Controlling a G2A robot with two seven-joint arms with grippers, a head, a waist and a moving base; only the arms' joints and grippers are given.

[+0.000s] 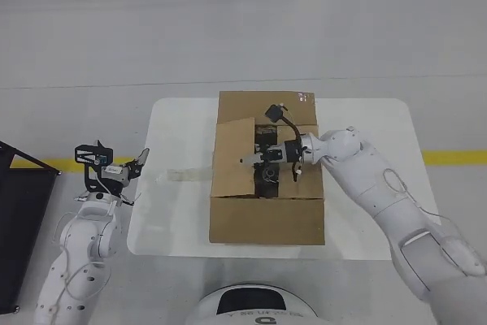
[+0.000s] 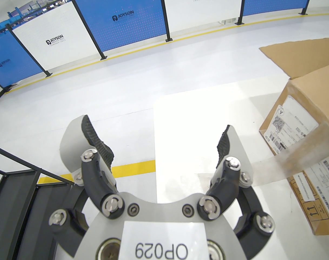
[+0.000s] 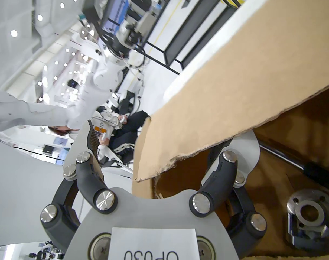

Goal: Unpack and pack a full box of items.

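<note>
Box (image 1: 267, 219) open, contents inside: unpacking seems barely begun, packing untouched. Right gripper (image 3: 167, 147), fingers apart, straddles a flap (image 3: 221, 68), one finger inside, one outside. Left gripper (image 2: 157, 125), fingers apart and empty, box well beyond its tips. A dark shape from above, the right wrist view resolves as a metal fitting (image 3: 306, 215), possibly a flange, beside the inner finger.

Top view: overhead, looking straight down. The table (image 1: 171, 221) and box (image 1: 266, 221) sit mid-frame, moderately far. Left wrist view: close behind the left gripper (image 2: 159, 133), facing out over the table edge toward fence panels (image 2: 121, 20). Right wrist view: close behind the right gripper (image 3: 167, 142), hard against a box flap (image 3: 234, 68). All three views share the box.
</note>
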